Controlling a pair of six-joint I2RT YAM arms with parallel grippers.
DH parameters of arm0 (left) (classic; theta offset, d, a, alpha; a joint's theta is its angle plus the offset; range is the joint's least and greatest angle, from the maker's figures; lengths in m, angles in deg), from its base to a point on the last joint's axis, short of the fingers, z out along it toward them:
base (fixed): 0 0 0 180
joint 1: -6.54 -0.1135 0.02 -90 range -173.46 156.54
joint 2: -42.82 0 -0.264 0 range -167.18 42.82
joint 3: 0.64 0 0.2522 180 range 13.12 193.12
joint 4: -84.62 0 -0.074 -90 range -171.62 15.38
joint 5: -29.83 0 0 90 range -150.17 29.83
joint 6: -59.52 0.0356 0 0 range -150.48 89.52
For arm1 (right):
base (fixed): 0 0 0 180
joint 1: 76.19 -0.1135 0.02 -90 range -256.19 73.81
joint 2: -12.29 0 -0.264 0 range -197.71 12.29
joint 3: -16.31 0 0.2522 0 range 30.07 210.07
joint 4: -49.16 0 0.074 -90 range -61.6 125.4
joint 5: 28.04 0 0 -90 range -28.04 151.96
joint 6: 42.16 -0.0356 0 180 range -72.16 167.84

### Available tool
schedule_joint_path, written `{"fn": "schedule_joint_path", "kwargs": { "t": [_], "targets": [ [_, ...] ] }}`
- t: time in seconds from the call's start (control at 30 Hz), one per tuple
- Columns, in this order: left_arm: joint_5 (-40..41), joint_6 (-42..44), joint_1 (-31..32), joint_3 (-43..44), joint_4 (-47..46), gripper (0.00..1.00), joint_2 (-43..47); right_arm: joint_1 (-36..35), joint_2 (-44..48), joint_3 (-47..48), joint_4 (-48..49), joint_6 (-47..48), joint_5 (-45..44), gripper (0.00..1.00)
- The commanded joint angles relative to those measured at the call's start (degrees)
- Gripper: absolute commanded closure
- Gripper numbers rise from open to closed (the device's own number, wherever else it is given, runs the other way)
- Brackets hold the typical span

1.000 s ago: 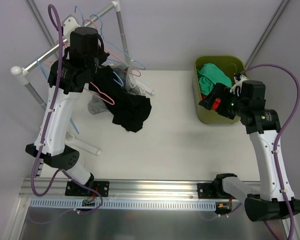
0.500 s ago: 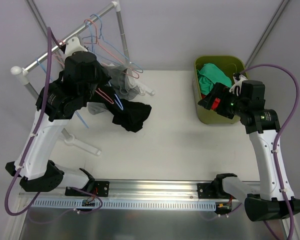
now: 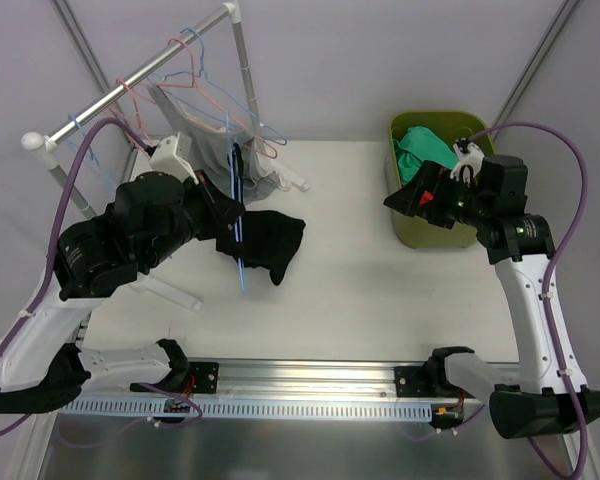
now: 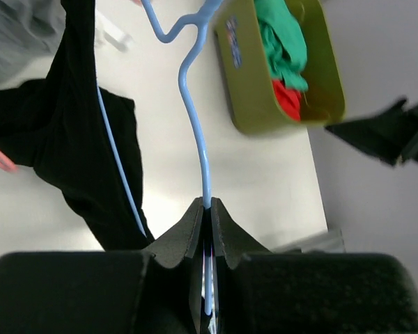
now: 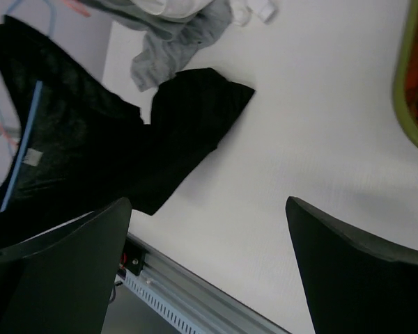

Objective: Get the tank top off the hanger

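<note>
The left end effector (image 4: 207, 209) is pinching the blue hanger (image 4: 195, 118) wire, black tank top (image 3: 265, 240) hanging on it, trailing onto the worktop (image 3: 350, 290) left of the green bin (image 3: 420, 235), right end effector (image 5: 207, 202) gaping open beside the bin

tank top (image 3: 265, 240): black cloth, matt, soft and creased
hanger (image 4: 206, 174): thin blue wire, smooth, slightly glossy
table (image 3: 360, 290): white top, smooth and matt
bin (image 4: 247, 90), far right corner of the table: olive plastic, smooth, faint sheen
clothes in the bin (image 4: 282, 35): green and red cloth, matt, crumpled
grey garment (image 5: 174, 45): thin cloth, matt
rack bar (image 3: 110, 95): bare metal tube, dull shine
end cap (image 3: 32, 141): white plastic, smooth
left gripper (image 4: 206, 206): matt black plastic
right gripper (image 5: 205, 202): matt black plastic as well
arm shells (image 3: 525, 300): white plastic, glossy
cables (image 3: 570, 170): purple sheath, smooth, rubbery look
rail (image 3: 310, 375), near edge of the table: brushed metal
</note>
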Motion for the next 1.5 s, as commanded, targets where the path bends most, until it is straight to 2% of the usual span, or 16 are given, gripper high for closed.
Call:
{"fn": "schedule_joint_path", "kwargs": {
  "t": [0.0,0.13,0.33,0.47,0.5,0.67,0.7,0.83,0.87,0.9,1.07,1.2,1.37,1.47],
  "targets": [
    [-9.98,0.21,2.22,-2.58,-2.56,1.0,1.18,-1.62,-0.77,-0.05,8.29,2.09,13.75,0.01],
    [-17.36,2.31,5.82,-4.69,-4.92,1.0,1.61,-7.94,-3.23,1.53,9.35,4.37,15.29,0.02],
    [-35.82,2.42,6.97,-6.55,-18.19,1.0,2.15,-19.28,-6.84,1.36,13.21,4.2,9.23,0.12],
    [-39.35,1.01,7.06,-4.17,-20.14,1.0,-0.22,-23.42,-7.63,2.06,15.41,4.73,4.05,0.24],
    [-39.53,0.92,7.06,-3.99,-20.23,1.0,-0.75,-23.34,-7.54,2.06,15.59,4.73,2.3,0.3],
    [-42.6,-0.57,7.06,-1.71,-21.54,1.0,-2.77,-23.42,-6.93,3.03,15.94,5.34,-0.18,0.41],
    [-42.78,-0.75,7.06,-1.53,-21.89,1.0,-3.04,-23.34,-6.67,3.12,15.94,5.78,-1.84,0.53],
    [-41.9,-0.57,7.06,-1.71,-22.25,1.0,-2.6,-23.16,-4.91,2.24,16.03,6.57,-7.91,0.72],
    [-41.55,-0.57,7.06,-1.79,-22.25,1.0,-2.52,-23.07,-4.21,2.06,15.94,6.83,-8.87,0.84],
    [-41.29,-0.31,7.06,-2.14,-22.25,1.0,-2.51,-22.81,-3.86,1.45,15.86,6.92,-10.97,1.0],
    [-38.21,-0.05,7.06,-5.48,-22.16,1.0,-0.93,-18.51,-2.36,0.92,14.54,6.57,-10.64,1.0],
    [-40.4,-1.28,7.06,-6.98,-22.16,1.0,-1.63,-13.51,-3.85,2.93,12.61,6.92,-10.38,0.99],
    [-45.06,-0.67,7.06,-4.27,-22.07,1.0,-4.53,-9.02,-7.54,7.68,11.03,8.59,-12.56,1.0],
    [-46.74,0.56,7.06,-1.02,-22.16,1.0,-6.11,-6.12,-12.45,11.63,6.9,9.03,-13.28,1.0]
  ]
}}
